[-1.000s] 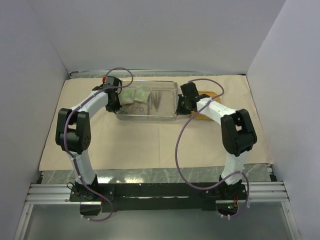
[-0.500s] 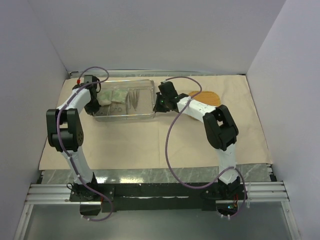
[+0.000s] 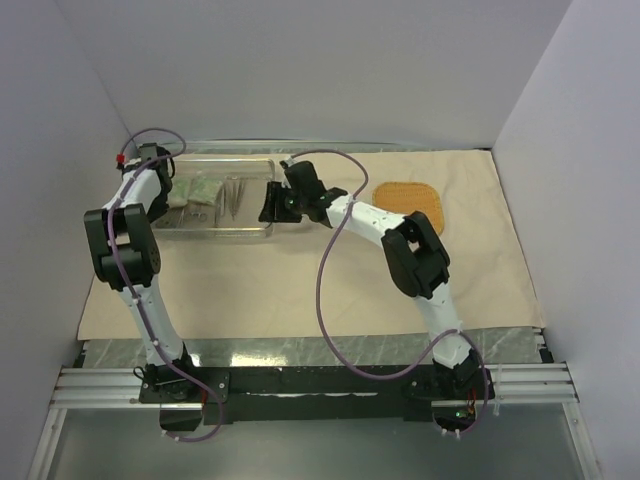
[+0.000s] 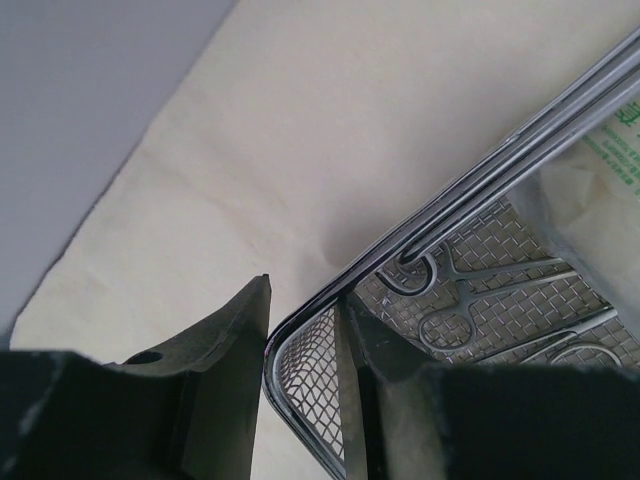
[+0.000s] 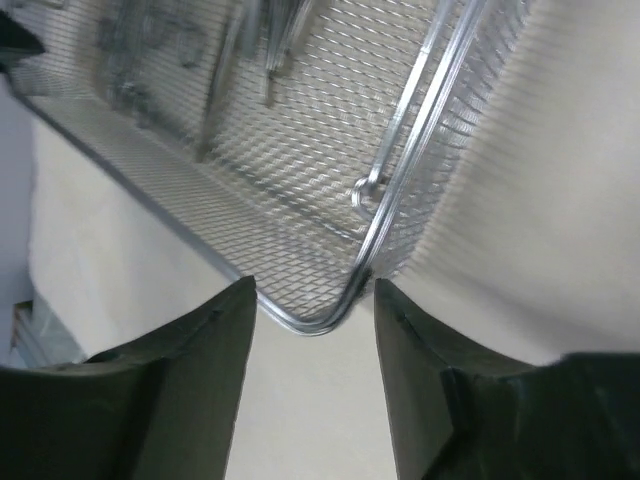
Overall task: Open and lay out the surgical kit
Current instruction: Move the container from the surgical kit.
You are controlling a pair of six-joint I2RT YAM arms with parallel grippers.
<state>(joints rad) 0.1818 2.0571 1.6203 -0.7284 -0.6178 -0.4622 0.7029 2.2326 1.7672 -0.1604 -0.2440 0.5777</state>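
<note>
Both arms extended toward far left, jaws parted on both.
Left arm [image 3: 120, 250]: elbow raised, forearm angled away from its base, left gripper [image 3: 163, 195] pointed down, fingers [image 4: 230, 340] slightly apart. Right arm [image 3: 415, 260]: elbow folded, forearm stretched leftward across centre, right gripper [image 3: 268, 203] spread wider than the left.

A large beige wrapping cloth [image 3: 300, 285] lies spread flat across the table. On its far left part sits a rectangular steel wire-mesh tray [image 3: 215, 233], upright, long side running left to right, with a rounded wire rim. Inside, toward the left end, lie two small green-white packets [image 3: 195, 189] side by side. Ring-handled forceps [image 4: 470, 305] lie flat on the mesh floor just beside the packets. Thin steel tweezers [image 3: 235, 196] lie near the tray's middle.
</note>
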